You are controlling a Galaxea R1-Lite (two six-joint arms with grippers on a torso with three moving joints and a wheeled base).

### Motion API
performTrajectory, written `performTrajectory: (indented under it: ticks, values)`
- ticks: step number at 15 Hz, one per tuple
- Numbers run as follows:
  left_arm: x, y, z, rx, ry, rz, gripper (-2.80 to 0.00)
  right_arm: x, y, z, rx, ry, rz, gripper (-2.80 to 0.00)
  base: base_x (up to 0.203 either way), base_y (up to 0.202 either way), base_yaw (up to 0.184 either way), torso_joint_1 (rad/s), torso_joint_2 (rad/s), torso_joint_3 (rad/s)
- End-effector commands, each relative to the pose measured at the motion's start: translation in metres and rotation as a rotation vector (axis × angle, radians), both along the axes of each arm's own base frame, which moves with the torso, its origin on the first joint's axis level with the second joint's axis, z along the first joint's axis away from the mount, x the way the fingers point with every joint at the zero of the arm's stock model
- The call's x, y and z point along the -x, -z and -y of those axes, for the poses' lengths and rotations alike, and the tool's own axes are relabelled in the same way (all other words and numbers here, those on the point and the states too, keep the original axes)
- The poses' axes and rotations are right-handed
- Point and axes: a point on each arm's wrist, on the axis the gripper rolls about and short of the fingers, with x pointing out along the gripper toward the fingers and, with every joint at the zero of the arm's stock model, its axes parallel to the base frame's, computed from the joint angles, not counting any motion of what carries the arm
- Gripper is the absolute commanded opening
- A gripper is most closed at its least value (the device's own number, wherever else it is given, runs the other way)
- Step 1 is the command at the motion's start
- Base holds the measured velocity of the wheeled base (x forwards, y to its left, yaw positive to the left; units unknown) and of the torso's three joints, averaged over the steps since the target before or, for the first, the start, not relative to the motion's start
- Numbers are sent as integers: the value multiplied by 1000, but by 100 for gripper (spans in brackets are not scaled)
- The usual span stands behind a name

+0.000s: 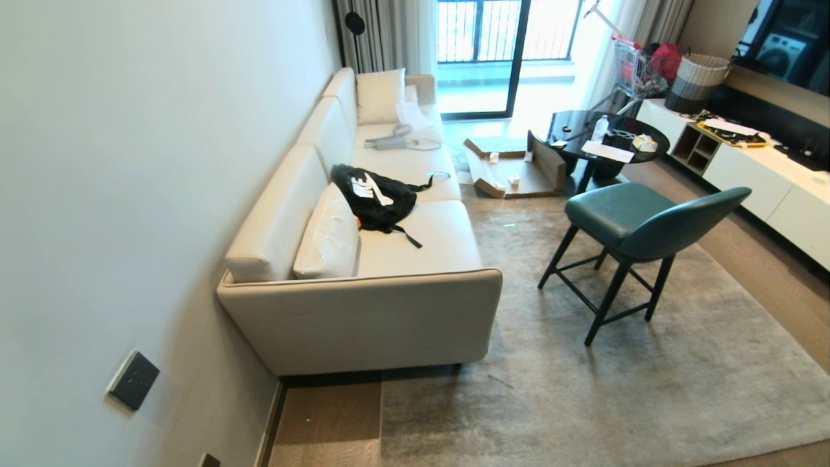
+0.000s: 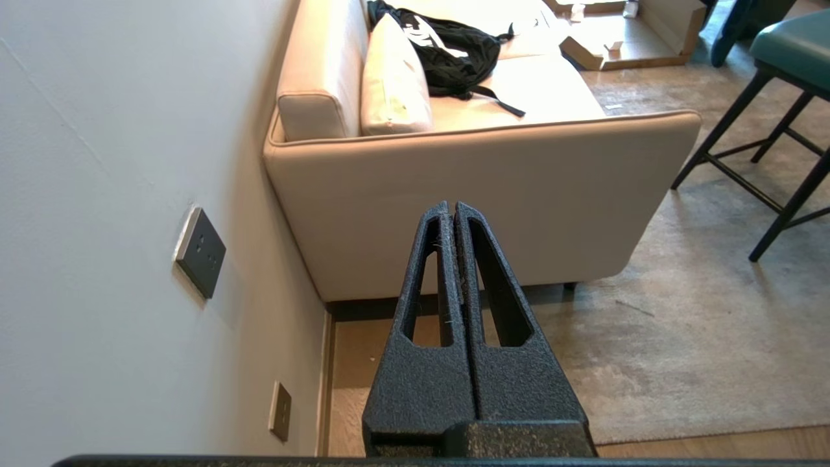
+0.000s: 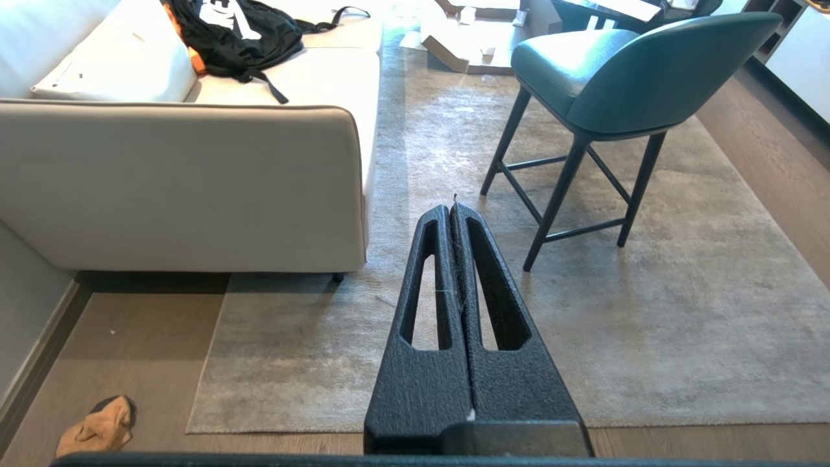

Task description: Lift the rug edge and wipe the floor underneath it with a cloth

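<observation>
Head view, rug: the grey mottled rug [image 1: 648, 389] lies flat before the cream sofa [image 1: 363, 311]; its left border runs beside a bare strip of floor [image 1: 331, 421] next to the wall.
Head view, seating: a teal chair [image 1: 639, 227] with dark legs stands on the rug.
Head view, bag: a black bag [image 1: 376, 201] lies on the sofa seat; it carries white lettering, too small to read.
Head view, counter: a round black counter [image 1: 606, 139] holds a bottle and papers; any print there is unreadable.
Head view, far side: a white low cabinet [image 1: 771, 175] and a striped basket [image 1: 697, 81] stand by the right wall.
Head view, arms: neither tool shows.
Left wrist view, tool: the left tool [image 2: 454, 207] has its fingers pressed together, nothing between them; it hangs in the air above the floor and the rug, pointed at the sofa's end panel.
Left wrist view, wall: a dark socket plate [image 2: 201, 251] sits on the wall, a second plate lower down.
Right wrist view, tool: the right tool [image 3: 452, 209] is closed tight and empty, above the rug.
Right wrist view, rug edge: the rug edge [image 3: 207, 363] and its square corner lie flat on the floor.
Right wrist view, cloth: the mustard-orange cloth [image 3: 97, 428] lies crumpled on the bare floor, near the skirting, a little apart from the rug corner.
Right wrist view, writing: the bag's white print is partly hidden by folds; unreadable.
</observation>
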Motion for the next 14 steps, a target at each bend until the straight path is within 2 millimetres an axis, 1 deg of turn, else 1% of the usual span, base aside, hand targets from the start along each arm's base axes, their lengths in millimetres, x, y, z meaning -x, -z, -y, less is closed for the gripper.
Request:
performTrajectory:
  ticks: [1,14]
  values:
    - [0,0,0,1,0,0,-280,0,0,0,2,-1,-1,-280,0,0,0,0,0,0]
    - [0,0,0,1,0,0,-280,0,0,0,-1,-4,-1,-280,0,0,0,0,0,0]
